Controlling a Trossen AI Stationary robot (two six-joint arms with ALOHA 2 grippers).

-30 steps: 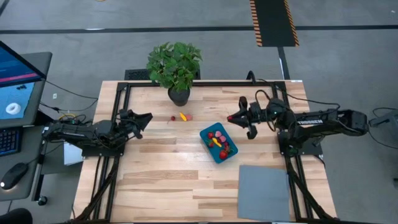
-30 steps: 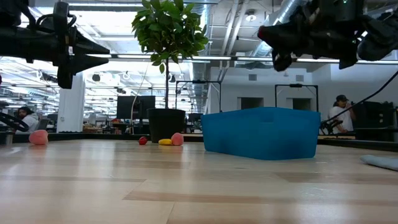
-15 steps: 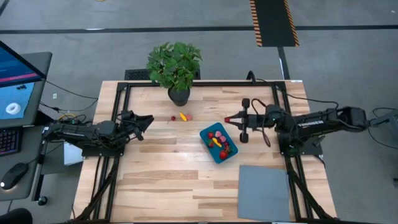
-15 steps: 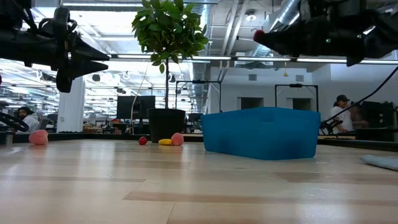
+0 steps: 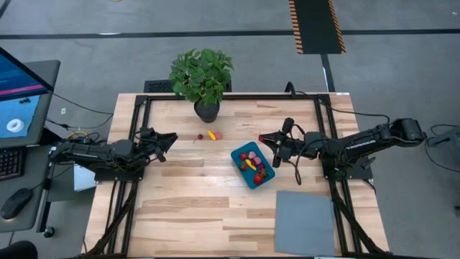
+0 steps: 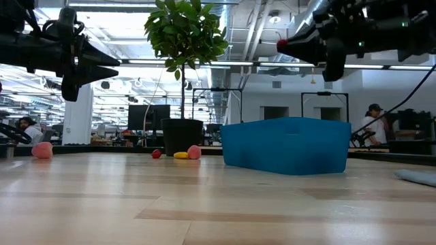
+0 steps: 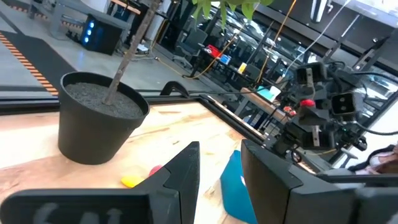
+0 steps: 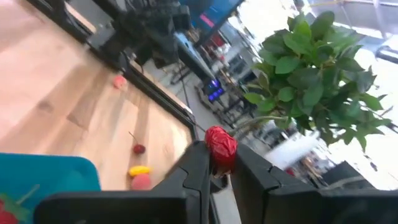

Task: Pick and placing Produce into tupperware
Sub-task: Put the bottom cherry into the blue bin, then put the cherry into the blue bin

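Note:
The teal-blue tupperware (image 5: 263, 180) stands right of the table's middle with several red and yellow pieces of produce (image 5: 251, 164) inside. My right gripper (image 5: 263, 137) hangs level just beyond the tub's far right edge, shut on a small red piece (image 8: 220, 143). A red (image 5: 200, 136), a yellow (image 5: 211, 134) and a pink piece (image 5: 218, 135) lie on the wood in front of the plant pot (image 5: 207, 110). Another pink piece (image 6: 42, 150) lies farther left. My left gripper (image 5: 171, 137) waits at the left, open, pointing level toward the table's right. My right gripper pinches the small red piece (image 8: 219, 153) between its two fingertips (image 8: 200, 163), only at their free ends. The fingers lie level and point toward the table's left. The piece is lifted clear, well above the wood, beside the tub's far right edge (image 5: 264, 148).
A leafy potted plant (image 5: 203, 74) stands at the far middle. A flat grey mat (image 5: 305, 223) lies at the near right corner. Bare wood stretches across the near left half. A person (image 6: 372, 126) sits in the room beyond the table.
My right gripper has rolled about the line it points along and its hand has shifted a little toward the table's left, keeping the red piece pinched and clear of the table beside the tub.

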